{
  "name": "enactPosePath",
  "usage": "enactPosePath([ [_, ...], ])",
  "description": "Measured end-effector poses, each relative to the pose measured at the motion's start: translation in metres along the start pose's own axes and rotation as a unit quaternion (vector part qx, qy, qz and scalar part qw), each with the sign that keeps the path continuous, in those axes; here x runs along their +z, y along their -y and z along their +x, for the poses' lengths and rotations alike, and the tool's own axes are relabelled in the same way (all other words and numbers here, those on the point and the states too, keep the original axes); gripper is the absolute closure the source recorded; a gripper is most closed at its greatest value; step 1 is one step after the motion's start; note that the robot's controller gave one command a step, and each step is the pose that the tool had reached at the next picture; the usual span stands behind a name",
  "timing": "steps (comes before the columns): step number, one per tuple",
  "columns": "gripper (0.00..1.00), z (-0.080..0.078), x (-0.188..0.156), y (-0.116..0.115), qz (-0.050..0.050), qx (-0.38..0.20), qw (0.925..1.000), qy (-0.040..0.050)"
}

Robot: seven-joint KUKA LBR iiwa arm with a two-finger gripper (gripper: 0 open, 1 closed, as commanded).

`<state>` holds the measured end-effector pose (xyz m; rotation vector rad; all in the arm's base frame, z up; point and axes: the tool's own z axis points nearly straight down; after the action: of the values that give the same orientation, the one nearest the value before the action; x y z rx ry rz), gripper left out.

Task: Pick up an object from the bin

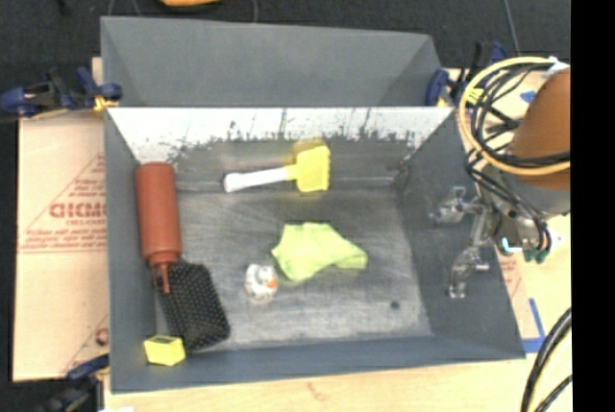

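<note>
Camera view from above showed the gripper (457,247) at the 3 o'clock side of the grey metal bin (269,74), over the sloping right wall rather than the floor. Its jaws stood wide apart, one fingertip toward 12 o'clock and the other toward 6 o'clock, with bare grey wall showing between them. The nearest thing was a crumpled yellow-green cloth (317,252), lying near the middle of the floor, well apart from the gripper toward 9 o'clock. Just beside the cloth, toward 8 o'clock, sat a small white and orange ball (259,281). Toward 12 o'clock, near the far wall, lay a brush (309,168) with a yellow head and a white handle pointing to 9 o'clock. Along the 9 o'clock wall lay a brush with a thick reddish-brown handle and a black bristled head at its lower end; a small yellow block (164,350) sat at 7 o'clock, beside the bristled head
</note>
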<state>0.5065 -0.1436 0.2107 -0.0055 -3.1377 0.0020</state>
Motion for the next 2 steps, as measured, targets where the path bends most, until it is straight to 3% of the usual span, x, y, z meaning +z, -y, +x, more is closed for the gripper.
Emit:
enactPosePath([
  [2,0.0,-0.0018,-0.0036,-0.0005,0.001,-0.002,1.0,0.0038],
])
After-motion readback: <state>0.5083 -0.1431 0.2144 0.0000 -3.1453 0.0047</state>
